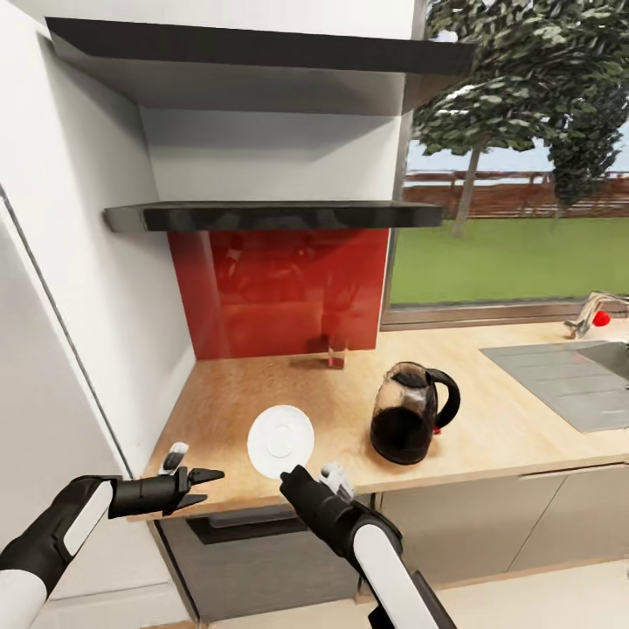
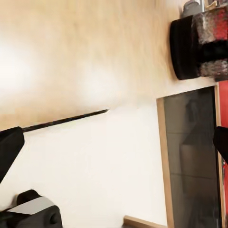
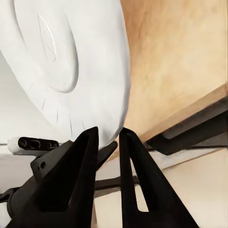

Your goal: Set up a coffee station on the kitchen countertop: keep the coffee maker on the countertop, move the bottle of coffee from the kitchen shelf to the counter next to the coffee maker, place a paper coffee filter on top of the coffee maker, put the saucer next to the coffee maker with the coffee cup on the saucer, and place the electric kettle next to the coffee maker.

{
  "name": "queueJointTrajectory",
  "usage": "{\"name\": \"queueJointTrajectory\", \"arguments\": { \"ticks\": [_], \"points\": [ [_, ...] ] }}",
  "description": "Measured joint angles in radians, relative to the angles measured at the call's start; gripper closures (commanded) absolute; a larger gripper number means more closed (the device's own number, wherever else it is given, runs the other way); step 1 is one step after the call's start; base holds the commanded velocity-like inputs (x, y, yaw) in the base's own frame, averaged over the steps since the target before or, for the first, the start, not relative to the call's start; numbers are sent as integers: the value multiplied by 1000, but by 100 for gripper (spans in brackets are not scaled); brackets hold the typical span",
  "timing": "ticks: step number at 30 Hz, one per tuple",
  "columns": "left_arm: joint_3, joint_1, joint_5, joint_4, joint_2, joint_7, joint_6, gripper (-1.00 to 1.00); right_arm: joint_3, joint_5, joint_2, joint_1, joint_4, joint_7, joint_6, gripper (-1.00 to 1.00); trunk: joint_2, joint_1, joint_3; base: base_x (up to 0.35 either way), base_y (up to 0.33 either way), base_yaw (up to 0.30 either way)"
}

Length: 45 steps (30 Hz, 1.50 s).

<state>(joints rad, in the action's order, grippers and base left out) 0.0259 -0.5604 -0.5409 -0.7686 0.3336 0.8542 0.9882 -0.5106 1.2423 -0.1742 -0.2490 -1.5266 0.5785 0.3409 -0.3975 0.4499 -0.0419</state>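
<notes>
Fingers (image 3: 88, 156) of the right gripper (image 1: 294, 478) were pinched on the rim of the saucer (image 1: 280, 439), holding the white plate tilted up on edge above the front of the kitchen countertop (image 1: 489, 411). From where I stood, the saucer hung at about six o'clock on the worktop, near its front lip. At three o'clock from the saucer, the electric kettle (image 1: 409, 425) stood upright on the wood, close by but apart, its black handle turned away from the plate. Well behind, at twelve o'clock, a small glass (image 1: 337, 353) stood against the red backsplash (image 1: 288, 288). Above that ran the kitchen shelf (image 1: 279, 215), a thin dark slab. The left gripper (image 1: 203, 487) hovered at nine o'clock from the saucer, just off the counter's front edge, its fingers spread wide and grasping nothing
</notes>
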Motion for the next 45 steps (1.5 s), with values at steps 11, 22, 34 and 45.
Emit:
{"name": "queueJointTrajectory", "arguments": {
  "ticks": [11, 22, 34, 45],
  "points": [
    [-2, -1, -3, 0, -2, 0, -1, -100, 0, 0, 0, 0, 0, -6, 1, 100, 0, 0, 0, -337, -88, 0],
    [-3, 18, -1, 0, -10, 2, -3, -100, 1, 0, 0, 0, 0, -49, 2, 100, 0, 0, 0, -227, -75, 0],
    [40, 268, 225, 186, -11, -7, -423, -100, -2, -25, 67, 0, 6, -370, 5, 100, 0, -1, 0, -5, -1, 0],
    [36, 274, 259, 408, -55, -190, -714, -100, -8, -195, 84, 0, 6, -378, 4, 100, 0, -1, 0, 0, 0, 0]
  ]
}}
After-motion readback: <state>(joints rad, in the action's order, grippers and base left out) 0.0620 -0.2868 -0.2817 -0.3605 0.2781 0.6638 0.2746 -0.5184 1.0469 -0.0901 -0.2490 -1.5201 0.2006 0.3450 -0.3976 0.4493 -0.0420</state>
